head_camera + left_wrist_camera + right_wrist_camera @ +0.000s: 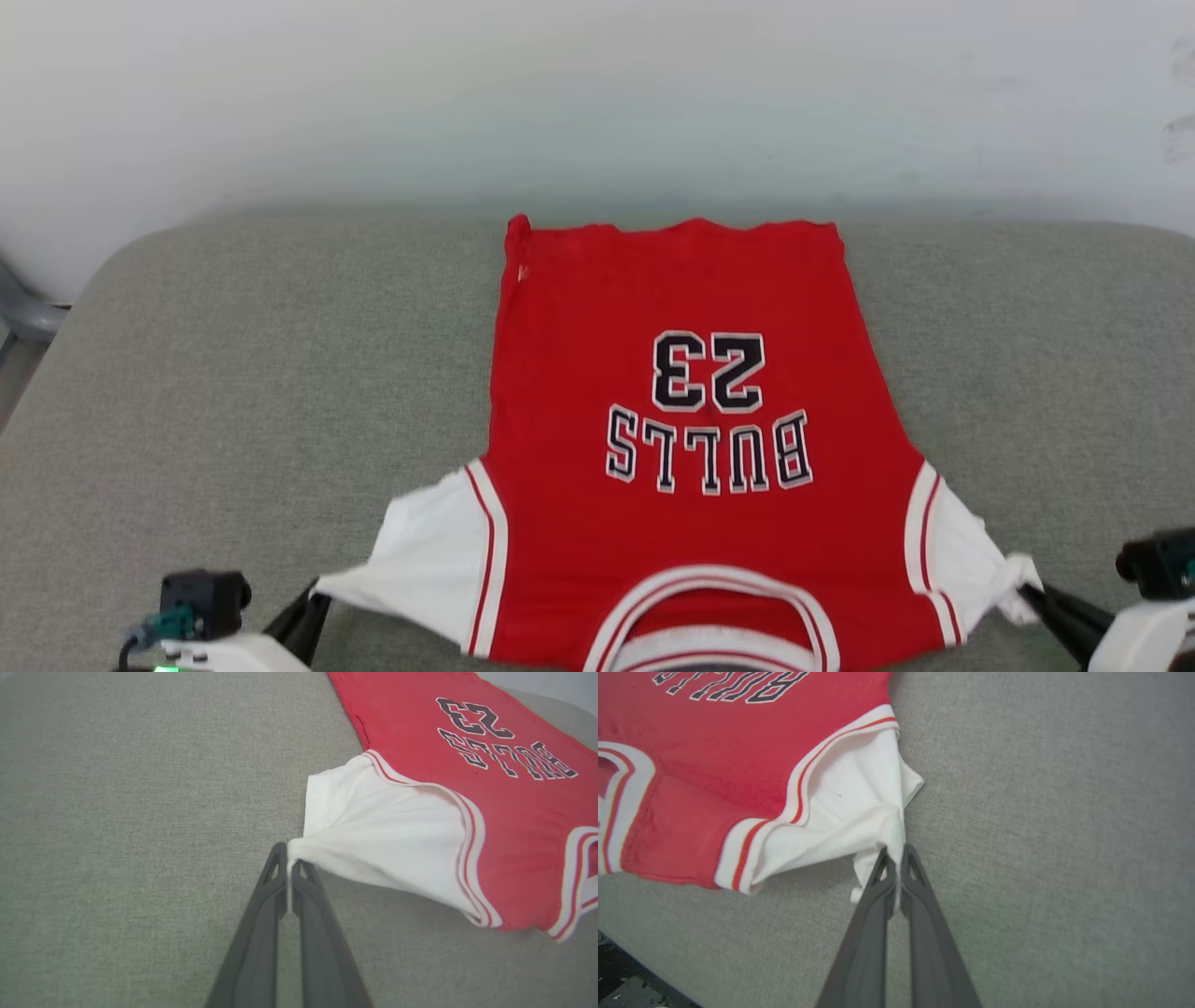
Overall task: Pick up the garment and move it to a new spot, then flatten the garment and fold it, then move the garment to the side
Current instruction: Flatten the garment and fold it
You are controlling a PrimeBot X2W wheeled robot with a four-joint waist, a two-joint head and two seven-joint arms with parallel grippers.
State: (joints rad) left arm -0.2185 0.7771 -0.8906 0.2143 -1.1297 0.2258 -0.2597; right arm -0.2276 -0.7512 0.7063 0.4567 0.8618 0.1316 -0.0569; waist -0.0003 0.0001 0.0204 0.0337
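My left gripper [288, 858] and right gripper [894, 853] each pinch a white sleeve tip of the garment [691, 308], spread between and ahead of them on the grey cushion [233, 373]; I judge flattening is in hand, next needing an even outward pull.

shirt [691, 308]: soft matt cloth, ribbed trim | cushion [233, 373]: coarse grey woven fabric, matt | fingers [257, 942]: dark smooth matt plastic | wall [560, 93]: smooth, pale, matt

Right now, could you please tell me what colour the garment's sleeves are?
The sleeves are white, clearest in the left wrist view.
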